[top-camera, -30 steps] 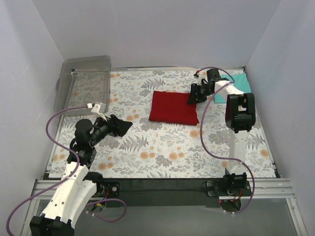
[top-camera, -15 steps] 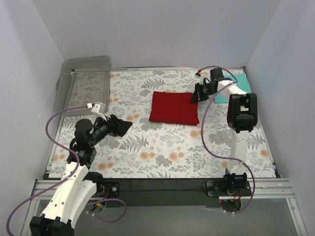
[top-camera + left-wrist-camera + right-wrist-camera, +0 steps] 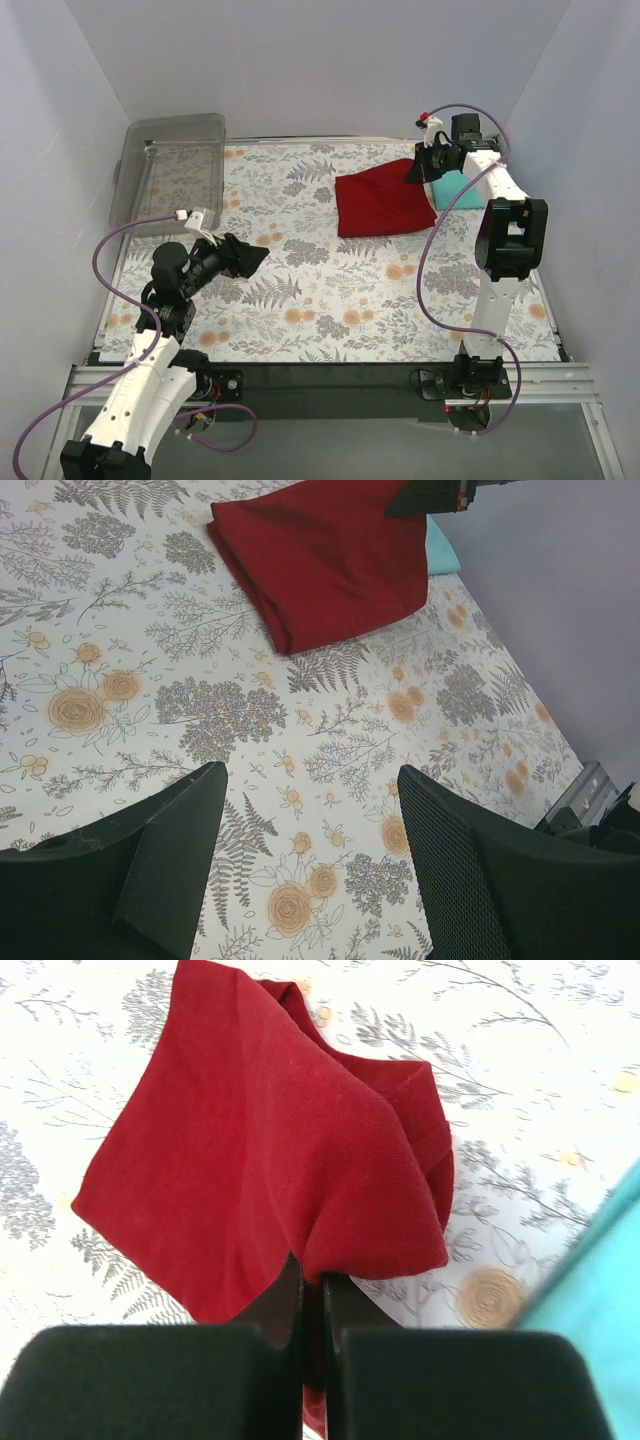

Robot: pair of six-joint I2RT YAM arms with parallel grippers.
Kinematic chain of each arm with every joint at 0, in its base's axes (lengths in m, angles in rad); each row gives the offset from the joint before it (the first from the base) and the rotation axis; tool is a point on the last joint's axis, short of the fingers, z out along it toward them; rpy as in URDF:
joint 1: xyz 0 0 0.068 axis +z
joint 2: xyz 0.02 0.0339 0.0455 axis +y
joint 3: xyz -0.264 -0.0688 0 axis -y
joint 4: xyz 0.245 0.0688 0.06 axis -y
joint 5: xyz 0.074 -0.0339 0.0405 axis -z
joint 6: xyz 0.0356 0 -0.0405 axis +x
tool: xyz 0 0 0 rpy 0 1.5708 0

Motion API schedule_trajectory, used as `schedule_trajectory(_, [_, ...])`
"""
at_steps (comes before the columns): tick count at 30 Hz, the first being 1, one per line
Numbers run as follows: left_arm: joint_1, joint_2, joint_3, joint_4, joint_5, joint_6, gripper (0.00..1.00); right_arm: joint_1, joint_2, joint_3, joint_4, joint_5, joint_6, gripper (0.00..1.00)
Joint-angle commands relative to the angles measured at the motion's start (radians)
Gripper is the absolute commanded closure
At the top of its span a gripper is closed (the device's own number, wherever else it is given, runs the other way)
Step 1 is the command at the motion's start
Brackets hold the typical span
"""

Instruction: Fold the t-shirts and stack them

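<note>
The folded deep red t-shirt point(image 3: 382, 205) lies at the back right of the flowered table, and its right corner is lifted. My right gripper point(image 3: 417, 171) is shut on that corner, with the cloth point(image 3: 270, 1150) pinched between the closed fingers point(image 3: 285, 1295). A strip of the light teal t-shirt point(image 3: 460, 190) shows under the right arm, beside the red one point(image 3: 315, 555); it also shows at the right edge of the right wrist view point(image 3: 590, 1310). My left gripper point(image 3: 255, 258) hovers open over bare table at the left, holding nothing point(image 3: 310, 850).
A clear plastic bin point(image 3: 170, 165) stands at the back left corner. White walls close in the table on three sides. The table's near edge runs along a black bar point(image 3: 330, 375) by the arm bases.
My right gripper has shut on the red t-shirt's right corner and dragged the shirt right and back, toward the teal one. The left arm has not moved.
</note>
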Motion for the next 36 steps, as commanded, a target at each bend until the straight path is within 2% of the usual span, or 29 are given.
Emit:
schedule_trajectory(1, [0.002, -0.011, 0.021, -0.01, -0.002, 0.015, 0.36, -0.013, -0.028, 0.085, -0.003, 0.041, -0.033, 0.99])
schedule_trajectory(15, [0.002, -0.005, 0.015, -0.007, -0.002, 0.02, 0.36, -0.056, 0.035, 0.286, -0.084, 0.13, -0.106, 0.99])
schedule_trajectory(36, [0.002, 0.024, 0.019, 0.003, 0.003, 0.024, 0.36, -0.102, 0.053, 0.381, -0.105, 0.168, -0.198, 0.99])
